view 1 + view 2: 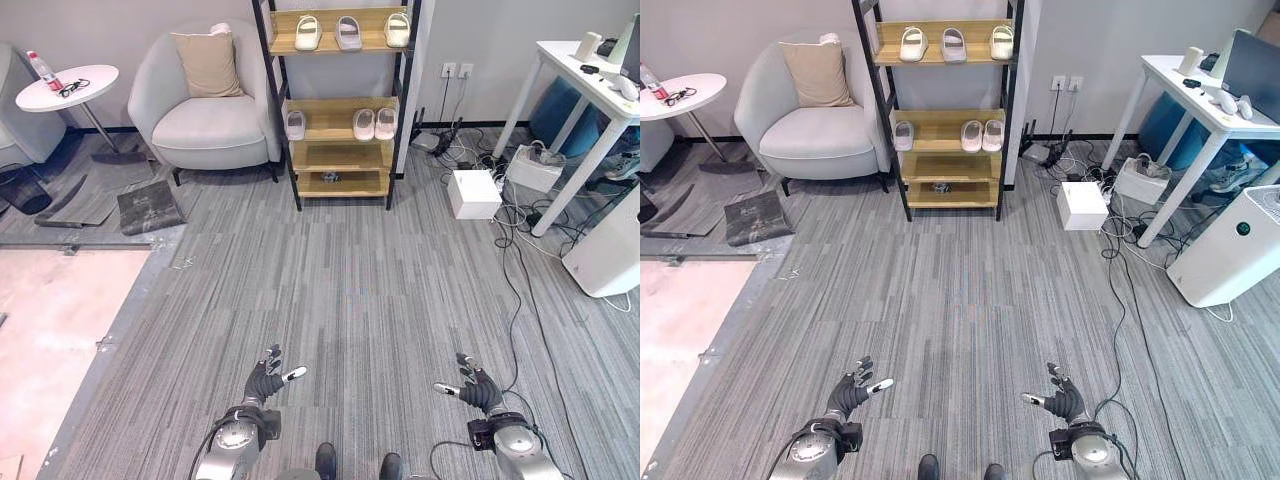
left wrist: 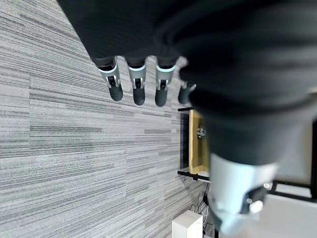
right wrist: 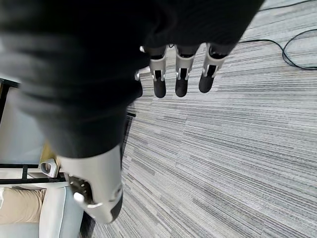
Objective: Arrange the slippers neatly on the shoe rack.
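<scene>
Both hands are empty. The left hand (image 1: 266,381) sits low at about 7 o'clock in the head view, fingers (image 2: 138,85) straight and spread out, thumb poking off to the side, nothing in it and nothing touched, just hanging over the grey carpet (image 1: 340,290). Same deal with the right hand (image 1: 477,388) down at 5 o'clock: fingers (image 3: 181,74) stretched out loose, thumb out toward the middle, holding nothing.

The slippers are all up on the shoe rack (image 1: 340,100) way off at 12 o'clock, well apart from both hands. Top shelf has three in a row: a cream slipper (image 1: 307,32), a greyish slipper (image 1: 348,32) and another pale slipper (image 1: 397,29), each lying flat with its long axis running front to back on the shelf. Can't really tell toe from heel at this range. Middle shelf has a single slipper (image 1: 295,125) over at the left end and a pinkish pair (image 1: 374,123) side by side nearer the right end, also lined up front to back.

An armchair (image 1: 205,105) with a tan cushion (image 1: 208,63) sits just left of the rack.
</scene>
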Motion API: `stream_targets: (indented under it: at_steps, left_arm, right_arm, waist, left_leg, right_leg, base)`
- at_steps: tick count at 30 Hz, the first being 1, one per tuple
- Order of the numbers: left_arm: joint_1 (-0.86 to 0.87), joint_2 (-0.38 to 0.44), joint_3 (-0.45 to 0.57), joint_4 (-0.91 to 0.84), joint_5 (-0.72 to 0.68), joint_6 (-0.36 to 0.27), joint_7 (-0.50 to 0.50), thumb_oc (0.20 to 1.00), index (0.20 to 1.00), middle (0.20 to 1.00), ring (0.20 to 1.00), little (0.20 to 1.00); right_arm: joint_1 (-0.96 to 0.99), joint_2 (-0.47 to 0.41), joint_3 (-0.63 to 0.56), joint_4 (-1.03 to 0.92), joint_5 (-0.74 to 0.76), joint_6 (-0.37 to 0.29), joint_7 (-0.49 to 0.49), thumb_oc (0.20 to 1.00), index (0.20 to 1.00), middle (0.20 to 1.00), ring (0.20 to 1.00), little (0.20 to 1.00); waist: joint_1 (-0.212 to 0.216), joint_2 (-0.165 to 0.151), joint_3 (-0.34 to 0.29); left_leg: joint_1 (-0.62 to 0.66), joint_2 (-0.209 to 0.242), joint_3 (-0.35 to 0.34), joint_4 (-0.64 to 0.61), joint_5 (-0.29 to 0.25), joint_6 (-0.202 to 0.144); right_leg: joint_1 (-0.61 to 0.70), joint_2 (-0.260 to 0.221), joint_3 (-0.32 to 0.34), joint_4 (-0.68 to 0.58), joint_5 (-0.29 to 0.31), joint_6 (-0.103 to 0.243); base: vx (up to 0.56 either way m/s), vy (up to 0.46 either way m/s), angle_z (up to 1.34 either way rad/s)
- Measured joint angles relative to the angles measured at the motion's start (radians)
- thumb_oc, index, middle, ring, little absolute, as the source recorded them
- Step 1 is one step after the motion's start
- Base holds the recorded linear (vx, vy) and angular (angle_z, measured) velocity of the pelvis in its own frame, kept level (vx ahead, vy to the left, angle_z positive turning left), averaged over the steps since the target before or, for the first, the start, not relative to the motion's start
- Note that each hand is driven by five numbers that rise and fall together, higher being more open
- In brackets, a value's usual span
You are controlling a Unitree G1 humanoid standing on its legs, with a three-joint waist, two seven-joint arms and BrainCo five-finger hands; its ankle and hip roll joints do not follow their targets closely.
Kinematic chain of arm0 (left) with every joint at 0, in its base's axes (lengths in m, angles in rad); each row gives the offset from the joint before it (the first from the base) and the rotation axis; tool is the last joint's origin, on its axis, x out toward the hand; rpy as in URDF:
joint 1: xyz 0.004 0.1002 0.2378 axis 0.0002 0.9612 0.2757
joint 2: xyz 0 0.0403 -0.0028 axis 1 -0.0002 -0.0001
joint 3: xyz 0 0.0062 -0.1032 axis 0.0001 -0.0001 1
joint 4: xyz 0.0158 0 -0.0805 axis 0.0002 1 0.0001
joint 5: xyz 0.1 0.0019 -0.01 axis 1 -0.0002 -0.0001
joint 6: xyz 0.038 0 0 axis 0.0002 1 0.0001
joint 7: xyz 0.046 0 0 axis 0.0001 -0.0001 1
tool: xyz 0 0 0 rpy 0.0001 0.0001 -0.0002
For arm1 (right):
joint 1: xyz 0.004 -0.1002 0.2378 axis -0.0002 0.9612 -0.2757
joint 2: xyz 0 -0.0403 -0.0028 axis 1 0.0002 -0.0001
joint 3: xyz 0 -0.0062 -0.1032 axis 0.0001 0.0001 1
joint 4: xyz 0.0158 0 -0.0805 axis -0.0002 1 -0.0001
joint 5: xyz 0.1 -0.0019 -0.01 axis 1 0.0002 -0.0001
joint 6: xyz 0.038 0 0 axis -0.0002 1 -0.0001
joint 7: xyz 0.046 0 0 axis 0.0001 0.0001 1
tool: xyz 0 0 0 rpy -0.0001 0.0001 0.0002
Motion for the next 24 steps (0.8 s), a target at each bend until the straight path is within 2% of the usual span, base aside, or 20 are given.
stream_targets:
  at_steps: [24]
  left_arm:
    - [0.043, 0.000, 0.001, 0.001, 0.000, 0.009, -0.001, 1.000, 1.000, 1.000, 1.000, 1.000]
  right_arm:
    - [0.001, 0.000, 0.038, 0.001, 0.019, 0.008, 0.005, 1.000, 1.000, 1.000, 1.000, 1.000]
  waist:
    - [-0.001, 0.002, -0.026]
  left_leg:
    - [0.012, 0.000, 0.003, 0.000, -0.001, -0.001]
  right_leg:
    - [0.010, 0.000, 0.003, 0.000, 0.001, 0.000]
  base:
    - [0.00, 0.000, 0.00]
